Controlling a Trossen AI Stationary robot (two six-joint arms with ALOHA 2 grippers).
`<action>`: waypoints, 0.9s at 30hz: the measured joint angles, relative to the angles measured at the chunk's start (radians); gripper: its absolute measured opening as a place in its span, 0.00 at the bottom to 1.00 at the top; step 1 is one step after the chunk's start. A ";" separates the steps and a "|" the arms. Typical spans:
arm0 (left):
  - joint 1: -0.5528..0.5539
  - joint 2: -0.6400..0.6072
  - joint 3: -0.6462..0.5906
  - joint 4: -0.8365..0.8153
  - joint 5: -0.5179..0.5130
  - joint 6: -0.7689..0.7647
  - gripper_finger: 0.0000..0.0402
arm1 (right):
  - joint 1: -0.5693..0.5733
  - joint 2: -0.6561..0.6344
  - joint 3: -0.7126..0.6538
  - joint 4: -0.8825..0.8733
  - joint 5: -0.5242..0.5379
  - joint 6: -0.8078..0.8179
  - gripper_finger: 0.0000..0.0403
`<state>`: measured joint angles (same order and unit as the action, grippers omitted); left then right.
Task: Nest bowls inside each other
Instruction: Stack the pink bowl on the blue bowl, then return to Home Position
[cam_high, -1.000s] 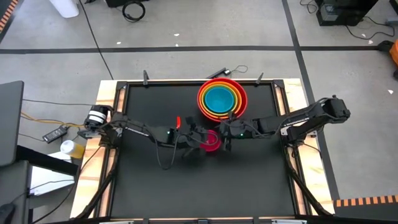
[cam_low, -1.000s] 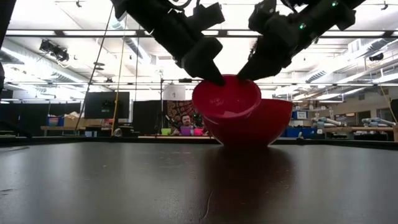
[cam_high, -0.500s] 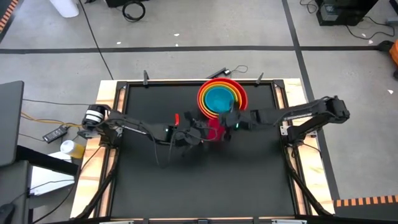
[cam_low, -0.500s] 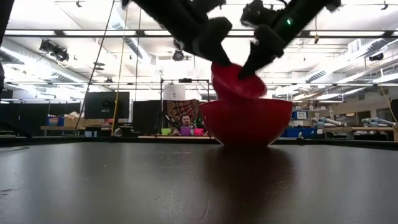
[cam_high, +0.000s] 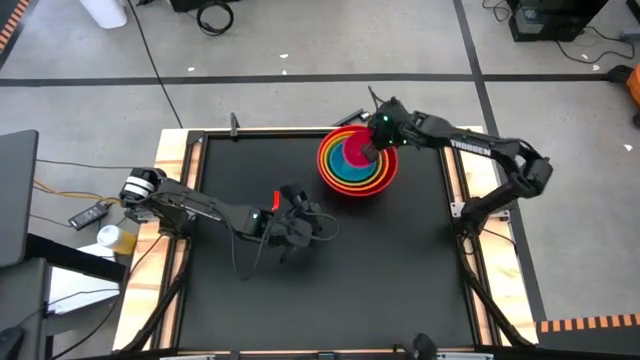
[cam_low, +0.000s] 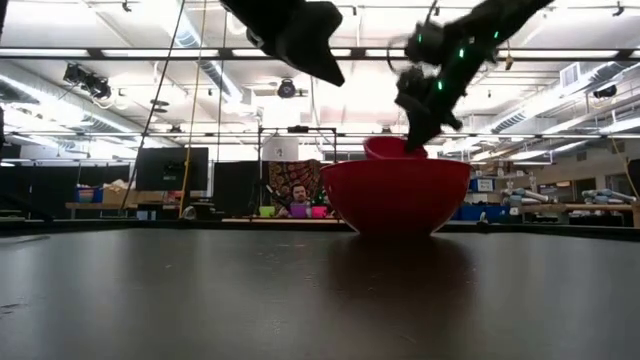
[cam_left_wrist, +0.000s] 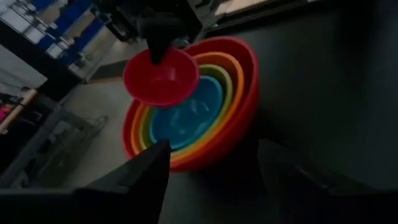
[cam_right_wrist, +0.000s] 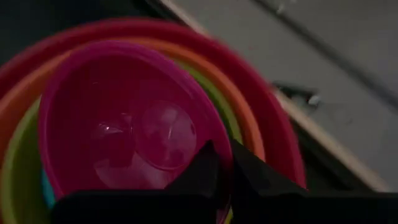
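Carried up from table centre to over the nested stack (cam_high: 357, 165): magenta-pink bowl (cam_high: 357, 154), pinched in right gripper (cam_high: 371, 152). Left gripper (cam_high: 298, 222), mid-frame, spread apart, empty.

In the low view the red bowl (cam_low: 396, 195) hides the bowls nested inside it.

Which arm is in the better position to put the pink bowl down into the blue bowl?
The right. Its tool is shut on the pink bowl's rim, directly above the blue bowl. The left tool is open and empty, away from the stack.
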<state>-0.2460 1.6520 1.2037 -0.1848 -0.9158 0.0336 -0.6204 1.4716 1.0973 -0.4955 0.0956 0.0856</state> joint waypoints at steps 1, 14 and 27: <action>-0.001 0.000 0.000 -0.018 0.005 -0.019 0.61 | -0.023 0.017 0.000 -0.004 -0.041 0.013 0.06; 0.043 0.003 -0.002 -0.080 0.096 -0.067 0.62 | -0.016 0.180 0.000 0.021 -0.091 -0.014 0.20; 0.005 -0.001 -0.002 -0.136 0.020 -0.093 0.61 | 0.058 -0.171 -0.007 -0.055 -0.040 -0.038 0.47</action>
<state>-0.2414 1.6509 1.2022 -0.3212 -0.8958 -0.0597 -0.5622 1.3010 1.0901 -0.5501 0.0553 0.0471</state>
